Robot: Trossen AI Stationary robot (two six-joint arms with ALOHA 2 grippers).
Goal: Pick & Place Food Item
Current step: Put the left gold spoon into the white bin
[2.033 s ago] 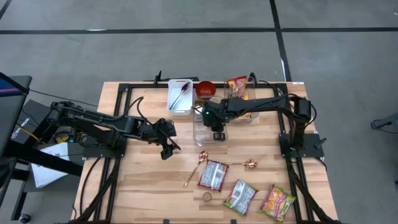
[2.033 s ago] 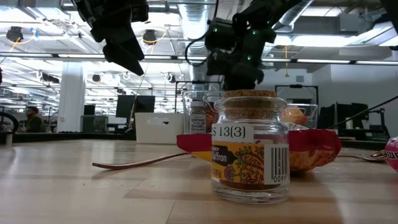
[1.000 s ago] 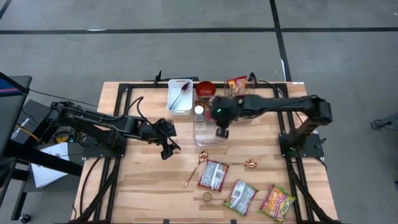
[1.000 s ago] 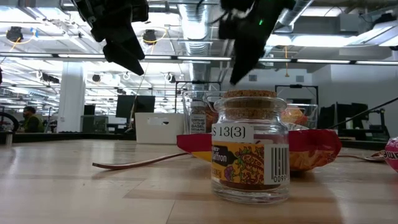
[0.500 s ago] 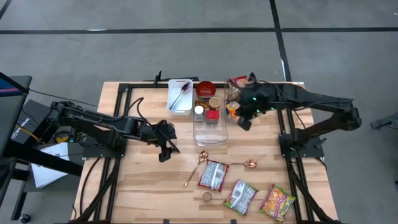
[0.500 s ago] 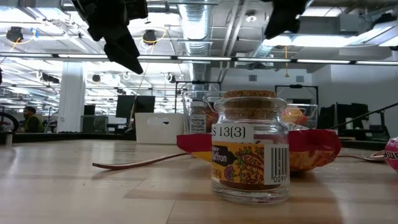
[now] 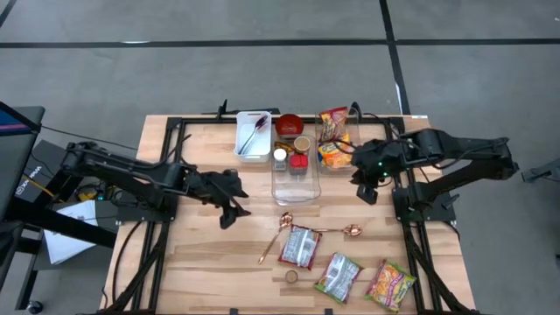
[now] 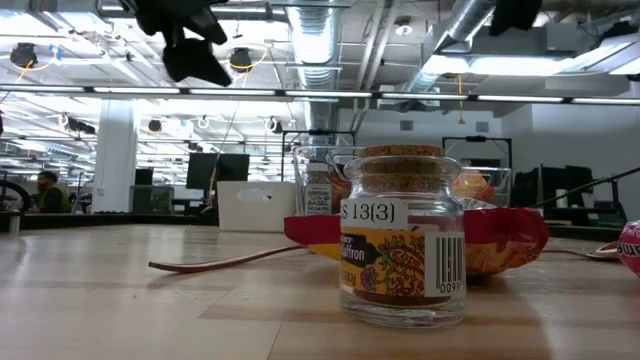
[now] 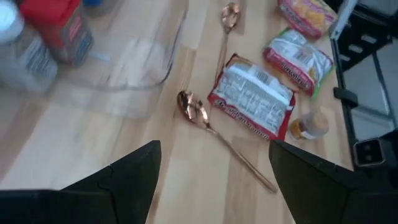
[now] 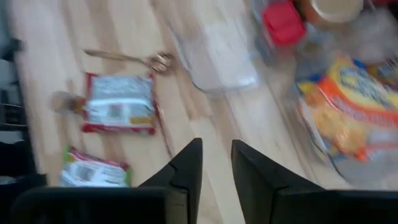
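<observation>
Food packets lie flat on the table's near half: a red-and-white one [image 7: 300, 247], a green one [image 7: 338, 276] and a yellow-pink one [image 7: 390, 284]. A small cork-topped jar [image 8: 402, 235] stands beside them. My left gripper [image 7: 229, 210] hangs open above the table, left of a copper spoon [image 9: 211, 127], and holds nothing. My right gripper [image 7: 367, 191] hovers high near the right edge. Its fingers [image 10: 186, 162] stand a narrow gap apart with nothing between them. A clear container [image 7: 295, 173] holds a white-capped jar [image 7: 280, 156], a red-capped jar [image 7: 299, 161] and a cork-topped jar [image 7: 302, 143].
A second clear container with snack bags [image 7: 335, 140] stands at the back right. A white tray [image 7: 254, 136] and a red bowl [image 7: 289, 125] sit at the far edge. Another spoon [image 7: 346, 231] lies mid-table. Bare wood spreads at the near left.
My right gripper has swung from above the clear container toward the table's right edge, rising and rolling as it went. That has uncovered the jars in the container. My left gripper has risen a little.
</observation>
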